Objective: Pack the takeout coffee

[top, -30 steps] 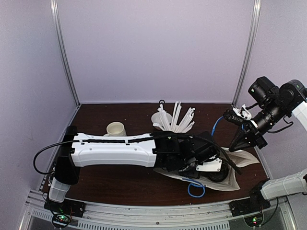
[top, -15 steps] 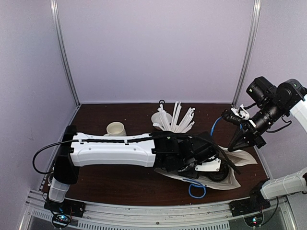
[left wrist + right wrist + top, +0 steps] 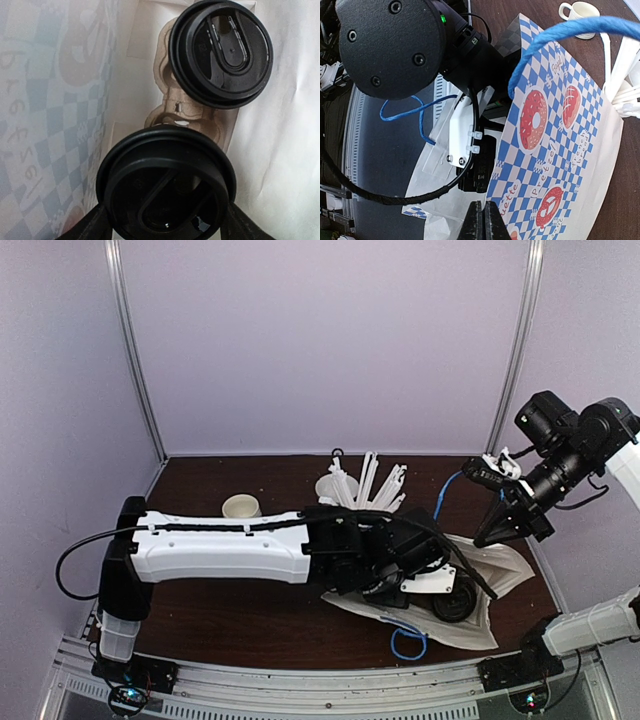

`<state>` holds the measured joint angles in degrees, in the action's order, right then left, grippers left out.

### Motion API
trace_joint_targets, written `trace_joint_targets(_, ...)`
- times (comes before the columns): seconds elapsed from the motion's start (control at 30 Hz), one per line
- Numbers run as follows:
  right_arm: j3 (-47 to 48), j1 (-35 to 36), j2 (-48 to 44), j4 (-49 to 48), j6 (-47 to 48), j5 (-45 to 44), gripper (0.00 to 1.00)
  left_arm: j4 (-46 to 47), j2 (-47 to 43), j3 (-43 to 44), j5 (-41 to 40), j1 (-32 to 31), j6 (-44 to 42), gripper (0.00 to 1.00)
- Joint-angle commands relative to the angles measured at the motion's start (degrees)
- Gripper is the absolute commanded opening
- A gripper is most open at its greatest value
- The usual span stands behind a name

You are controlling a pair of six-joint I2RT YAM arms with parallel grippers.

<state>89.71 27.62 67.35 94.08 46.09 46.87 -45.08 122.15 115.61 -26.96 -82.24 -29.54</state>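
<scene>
Two black-lidded takeout coffee cups show in the left wrist view, inside a paper bag (image 3: pixel 45 100). The far cup (image 3: pixel 222 52) sits in a brown cardboard carrier (image 3: pixel 187 107). The near cup (image 3: pixel 167 185) is over the carrier's other slot, and my left gripper (image 3: pixel 165 216) is shut on it, one finger against each side under the lid. From above, that gripper is hidden in the bag's mouth (image 3: pixel 440 585). My right gripper (image 3: pixel 492 532) hangs above the bag's right side, its fingers (image 3: pixel 480 210) shut on the bag's paper rim. The bag's blue cord handle (image 3: pixel 560 35) runs close past its wrist.
The blue-checked bag (image 3: pixel 500 565) lies at the table's right front, its second blue handle (image 3: pixel 407 640) on the table near the front edge. A white cup of stirrers (image 3: pixel 365 488) stands behind it. A cream mug (image 3: pixel 241 506) is at the back left.
The left arm has shifted a little left and back, its wrist still in the bag. The right gripper has risen slightly and the bag's right side stands higher.
</scene>
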Motion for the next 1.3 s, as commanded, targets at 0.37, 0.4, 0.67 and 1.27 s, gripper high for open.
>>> trace_joint_targets(0.37,0.8,-0.3,0.1,2.7,-0.2,1.5,0.0,2.9,1.0,-0.7,4.2,1.2,-1.3,0.46)
trace_joint_targets(0.4,0.8,-0.3,0.0,2.7,-0.2,1.4,0.0,3.2,1.2,-0.6,4.2,1.3,-1.5,0.46)
trace_joint_targets(0.67,0.0,-0.3,-0.1,2.2,-0.4,0.2,0.0,4.3,3.8,0.3,4.8,2.2,-1.9,0.46)
trace_joint_targets(1.27,11.7,-5.9,2.0,7.8,4.6,-5.5,0.69,-9.8,12.4,15.0,17.5,6.4,3.6,0.47)
